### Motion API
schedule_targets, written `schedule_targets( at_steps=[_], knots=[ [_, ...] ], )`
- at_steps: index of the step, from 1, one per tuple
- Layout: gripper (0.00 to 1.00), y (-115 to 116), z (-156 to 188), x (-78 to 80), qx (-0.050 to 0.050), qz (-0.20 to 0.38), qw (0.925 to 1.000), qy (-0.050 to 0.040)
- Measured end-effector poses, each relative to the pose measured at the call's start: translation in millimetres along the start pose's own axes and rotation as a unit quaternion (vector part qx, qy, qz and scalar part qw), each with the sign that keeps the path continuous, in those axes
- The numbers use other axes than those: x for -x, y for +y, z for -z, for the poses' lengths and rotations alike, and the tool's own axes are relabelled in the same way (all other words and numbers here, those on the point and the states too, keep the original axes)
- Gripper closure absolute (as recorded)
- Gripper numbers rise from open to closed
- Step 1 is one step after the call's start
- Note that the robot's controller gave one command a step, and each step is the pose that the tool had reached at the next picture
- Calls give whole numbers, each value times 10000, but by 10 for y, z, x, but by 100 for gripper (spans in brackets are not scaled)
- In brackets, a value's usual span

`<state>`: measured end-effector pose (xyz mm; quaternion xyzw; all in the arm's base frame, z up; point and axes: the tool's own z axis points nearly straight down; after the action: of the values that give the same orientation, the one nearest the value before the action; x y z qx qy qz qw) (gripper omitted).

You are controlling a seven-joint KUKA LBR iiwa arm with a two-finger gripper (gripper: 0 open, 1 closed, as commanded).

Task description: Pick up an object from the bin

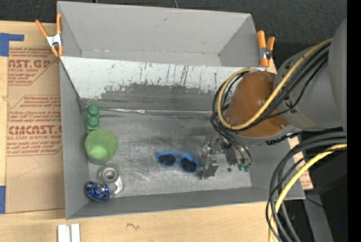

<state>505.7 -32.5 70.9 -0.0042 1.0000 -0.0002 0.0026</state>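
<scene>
The pincer (pixel 210 166), its opening impossible to tell, sits just right of the blue sunglasses (pixel 176 160) and could nudge them aside instead of gripping

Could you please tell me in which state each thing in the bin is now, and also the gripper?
blue sunglasses: lying on the bin floor, not lifted.
gripper: down near the floor, at the sunglasses' right end.
green round thing: resting by the left wall.
small green piece: resting against the left wall.
silver and blue piece: lying in the front left corner.
</scene>
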Motion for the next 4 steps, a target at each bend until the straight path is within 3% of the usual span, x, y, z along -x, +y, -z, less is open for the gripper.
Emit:
schedule_targets(
  at_steps=[1,2,3,4],
  knots=[
    [0,1,-6,-13,1,3,10000,26],
    [0,721,5,65,12,507,9987,-4],
    [100,698,7,71,8,486,9988,-17],
    [100,833,1242,234,6,1943,9809,-18]
  ],
)
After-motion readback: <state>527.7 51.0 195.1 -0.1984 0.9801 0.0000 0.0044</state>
